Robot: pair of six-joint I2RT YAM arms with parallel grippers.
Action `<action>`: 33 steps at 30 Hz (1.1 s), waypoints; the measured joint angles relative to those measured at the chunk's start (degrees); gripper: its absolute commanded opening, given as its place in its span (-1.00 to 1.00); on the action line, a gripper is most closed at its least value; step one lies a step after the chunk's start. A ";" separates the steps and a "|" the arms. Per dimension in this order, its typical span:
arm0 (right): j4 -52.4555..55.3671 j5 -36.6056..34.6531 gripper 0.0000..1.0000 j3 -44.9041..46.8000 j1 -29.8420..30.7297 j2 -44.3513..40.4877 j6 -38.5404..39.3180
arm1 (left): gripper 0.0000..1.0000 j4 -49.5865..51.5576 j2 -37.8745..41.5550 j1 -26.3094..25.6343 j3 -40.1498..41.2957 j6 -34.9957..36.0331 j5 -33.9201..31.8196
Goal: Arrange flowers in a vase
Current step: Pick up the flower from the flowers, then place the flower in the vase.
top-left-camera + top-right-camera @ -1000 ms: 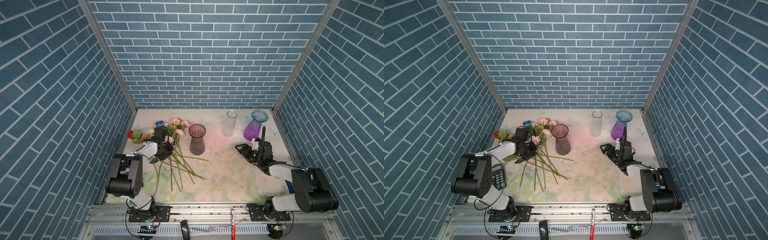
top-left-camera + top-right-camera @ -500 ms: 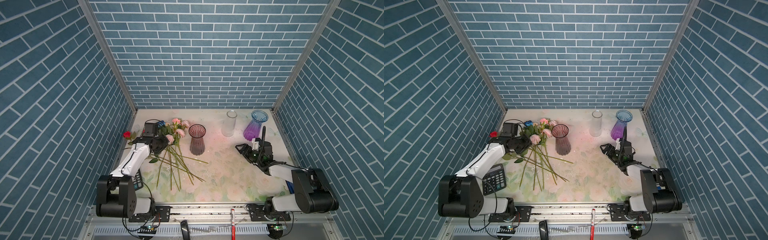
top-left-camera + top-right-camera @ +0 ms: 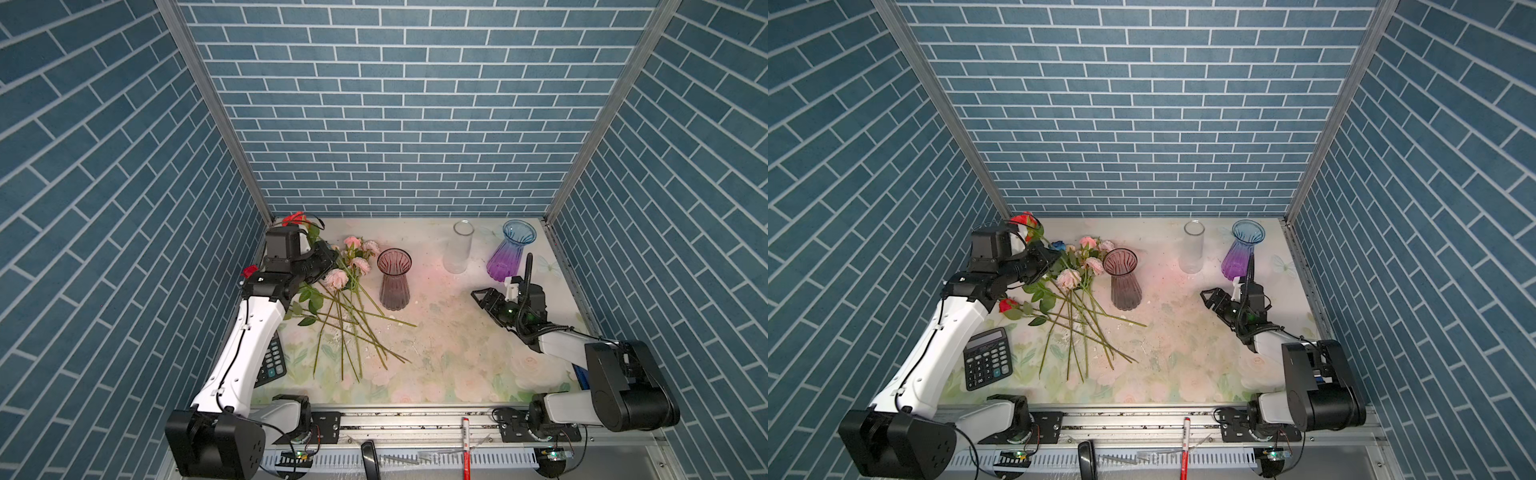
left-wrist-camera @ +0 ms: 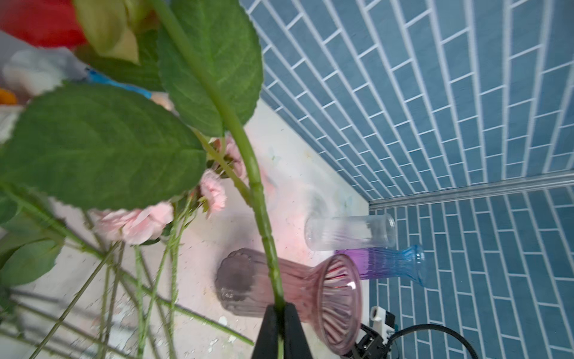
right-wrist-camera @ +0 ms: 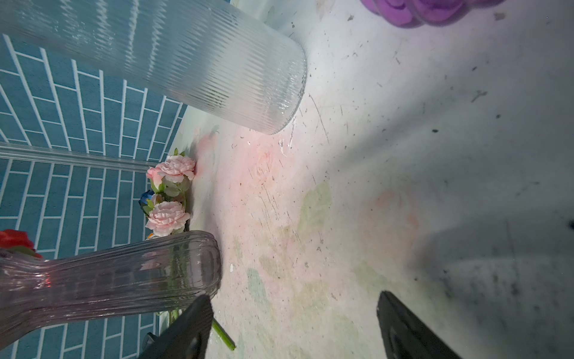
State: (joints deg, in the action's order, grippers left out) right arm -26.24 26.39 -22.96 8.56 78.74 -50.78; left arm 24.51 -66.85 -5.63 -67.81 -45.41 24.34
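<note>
Left jaws: clamped together on the green stem of a red rose (image 4: 262, 214). In both top views its bloom (image 3: 293, 218) (image 3: 1022, 219) sits high at the back-left corner, above the left arm (image 3: 249, 345). Broad leaves on that stem fill much of the left wrist view.

Remaining flowers (image 3: 336, 278) (image 3: 1068, 278): a loose fan lying on the table (image 3: 449, 357), left of centre, with pink blooms toward the back wall and stems splayed toward the front. A blue bloom (image 3: 1057, 246) lies just beside the left jaws. A second red rose (image 3: 1008, 305) lies flat close to the left arm.

In the way: the smoky mauve vase (image 3: 394, 282) (image 5: 108, 276) stands upright just right of the pile, and one stem runs past its foot. In the left wrist view the held stem crosses in front of this vase (image 4: 326, 289).

Back right: the clear ribbed vase (image 3: 459, 249) (image 4: 348, 233) and the blue-to-purple vase (image 3: 509, 253) (image 4: 388, 264) stand upright, near each other.

Right jaws: wide apart, with bare table between them. They sit low, in front of the purple vase, and face the mauve one.

Front left: a calculator (image 3: 987, 357), partly hidden by the left arm in a top view (image 3: 272, 361). A red marker (image 3: 465, 440) lies on the front rail.
</note>
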 measured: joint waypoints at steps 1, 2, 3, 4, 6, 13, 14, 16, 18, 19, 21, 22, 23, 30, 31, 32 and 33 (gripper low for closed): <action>0.00 0.00 0.69 0.00 0.00 0.00 -0.02 | -1.00 -1.40 0.28 -0.70 -1.33 0.09 -0.02; 0.00 0.00 0.69 0.02 0.00 0.00 0.00 | -1.00 -2.75 0.57 -1.31 -2.32 0.17 -0.02; 0.00 0.00 0.69 0.07 0.00 -0.02 -0.02 | -1.00 -4.66 0.94 -2.19 -3.48 0.35 -0.07; 0.00 0.00 0.69 0.11 0.00 -0.04 -0.02 | -1.00 -6.51 1.18 -3.04 -4.57 0.70 -0.20; 0.00 -0.02 0.69 0.28 0.00 -0.22 -0.02 | -1.00 -10.29 1.22 -5.05 -6.97 1.81 -0.79; -0.04 0.00 0.69 0.33 -0.02 -0.33 -0.02 | -1.00 -17.73 -3.98 -14.58 -16.85 14.88 -5.49; -0.15 0.00 0.69 0.37 -0.04 -0.33 -0.02 | -1.00 -17.97 -5.03 -15.58 -17.68 17.03 -6.05; -0.44 -0.02 0.69 0.66 -0.11 -0.52 -0.07 | -1.00 -17.94 -7.54 -17.42 -19.15 21.44 -7.15; -0.57 -0.02 0.69 1.07 -0.24 -0.94 -0.28 | -1.00 -17.55 -9.64 -18.91 -19.47 25.05 -8.57; -0.63 0.00 0.69 1.20 -0.35 -1.09 -0.42 | -1.00 -16.87 -10.58 -19.74 -19.45 27.10 -9.51; -0.83 0.00 0.69 1.27 -0.44 -1.14 -0.44 | -1.00 -15.76 -11.67 -21.31 -18.95 30.29 -11.19; -0.92 0.00 0.69 1.27 -0.48 -1.14 -0.44 | -1.00 -15.26 -11.80 -22.16 -18.27 32.00 -12.09; -0.98 0.00 0.69 1.27 -0.50 -1.14 -0.44 | -1.00 -14.86 -11.80 -22.82 -17.64 33.27 -12.79; -1.36 0.00 0.69 1.27 -0.63 -1.14 -0.44 | -0.59 -14.03 -11.80 -25.16 -13.66 39.32 -14.03; -1.36 0.02 0.69 1.27 -0.63 -1.14 -0.46 | -0.01 -13.94 -11.80 -25.16 -13.33 39.95 -13.97; -1.33 0.02 0.69 1.27 -0.63 -1.14 -0.46 | 0.38 -13.79 -11.78 -25.16 -13.14 40.02 -13.79; -1.36 0.02 0.69 1.27 -0.63 -1.14 -0.46 | 0.65 -13.55 -11.69 -25.16 -12.96 40.15 -13.64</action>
State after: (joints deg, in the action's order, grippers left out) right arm -27.59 26.41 -21.69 7.92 77.60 -51.24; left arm 10.96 -78.54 -30.79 -80.77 -5.26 10.70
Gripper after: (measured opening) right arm 0.845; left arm 0.405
